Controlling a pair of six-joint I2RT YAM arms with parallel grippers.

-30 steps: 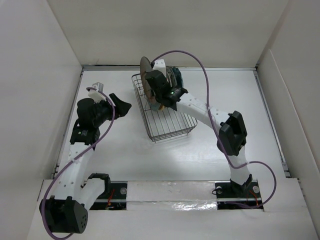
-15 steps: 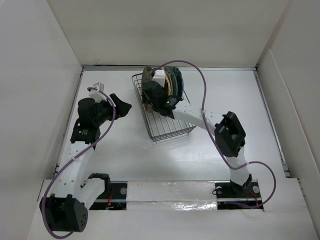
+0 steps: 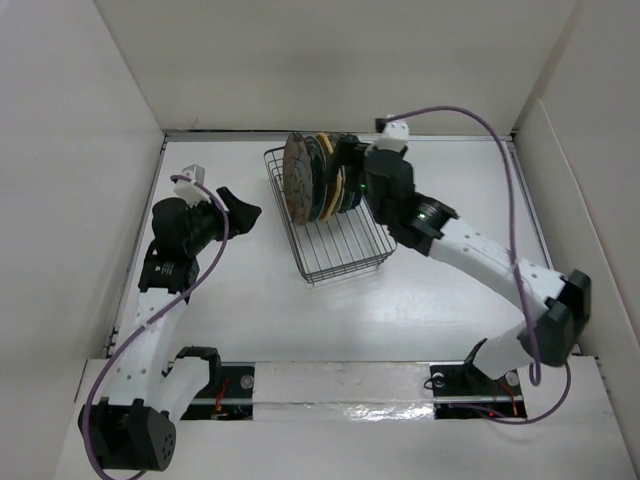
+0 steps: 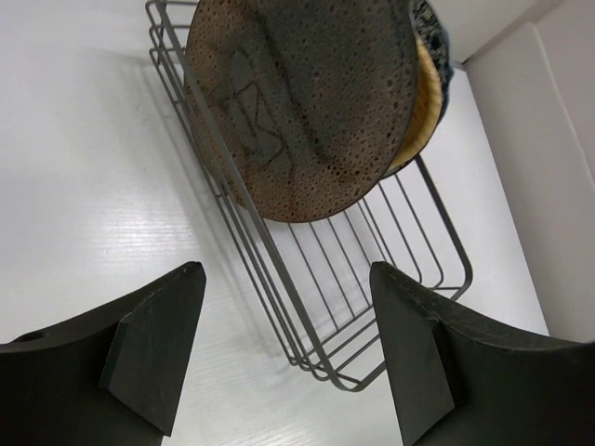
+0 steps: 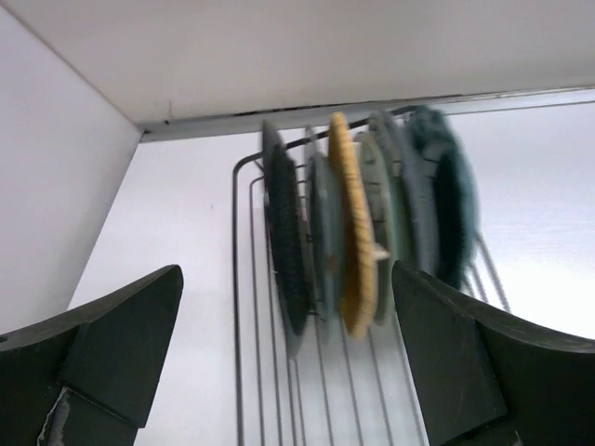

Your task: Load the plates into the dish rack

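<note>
Change: the right arm (image 3: 470,250) has swung out to the right and drawn back from the rack (image 3: 340,262). A second ago its claw carried the brown plate (image 4: 307,102) above the wires. Now that plate stands inside and the claw has let go. The left arm (image 3: 160,280) has not stirred.
Table (image 3: 250,300): white, walled on three sides. The rack sits toward the far middle, skewed.
Rack: dark wire basket. Plates crowd its far end; the near end shows bare wires.
Plates (image 3: 318,178): all on edge, packed side by side in one row, roughly upright. The right wrist view shows about six rims: dark brown, grey, tan, grey-green, blue, teal. The view is blurred, so the count is loose.
Brown plate: leftmost of the row, speckled face toward the left arm, bottom edge down among the wires. Cannot tell which prong gap it sits in.
Right claw (image 5: 286,297): jaws spread wide with nothing between them. It is backed off to the right of the row, facing the rims, apart from every plate.
Left claw (image 4: 286,279): also wide and holding nothing. It hangs over the table left of the rack, apart from it.
Meaning: the release looks clean and the plate stands unaided. Every plate I can see is racked, so the load reads as done or near done.
Watch: the packing is tight, and a nudge on one rim could tip the row.
</note>
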